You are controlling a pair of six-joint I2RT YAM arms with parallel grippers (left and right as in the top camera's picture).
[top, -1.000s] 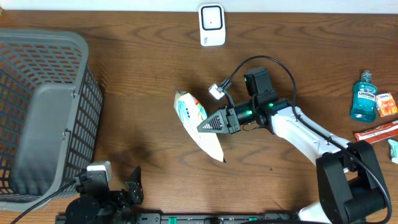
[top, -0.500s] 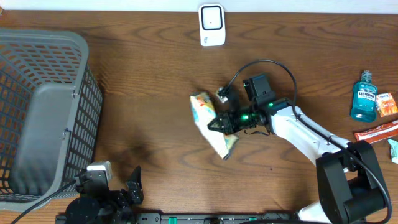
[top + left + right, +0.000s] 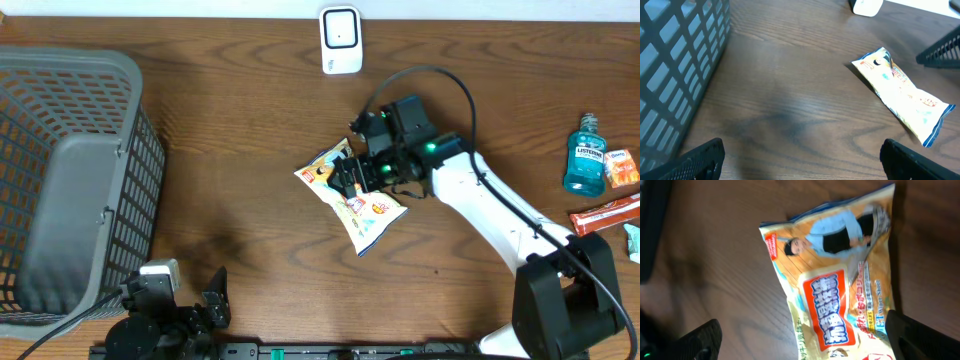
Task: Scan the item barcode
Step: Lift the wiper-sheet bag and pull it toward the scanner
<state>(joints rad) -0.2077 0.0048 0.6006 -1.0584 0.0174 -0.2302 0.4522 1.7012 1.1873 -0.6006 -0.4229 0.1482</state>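
The right pincer (image 3: 802, 330) hovers with its two fingers spread wide apart, clamped on nothing. Directly beneath it the snack packet (image 3: 835, 290) lies flat on the brown wooden desk (image 3: 230, 120), near the middle and a little to the right. The packet is a yellow-orange pillow bag with blue edging. Its printed face is up, showing a figure in a pale blue top and a red panel with white Japanese lettering. From above, the pincer and its wrist cover the packet's upper edge, and the black cable loops over the arm behind it.

Farther back, at the far edge of the desk, the white scanner (image 3: 340, 40) stands well apart from the packet. Off to the right edge sit a blue mouthwash bottle (image 3: 585, 155), a small orange box (image 3: 621, 168) just beside it, and a red bar wrapper (image 3: 605, 213). A big grey basket (image 3: 140, 130) fills the left side. The left pincer (image 3: 800, 160) waits low by the basket, fingers also wide apart, gripping nothing.
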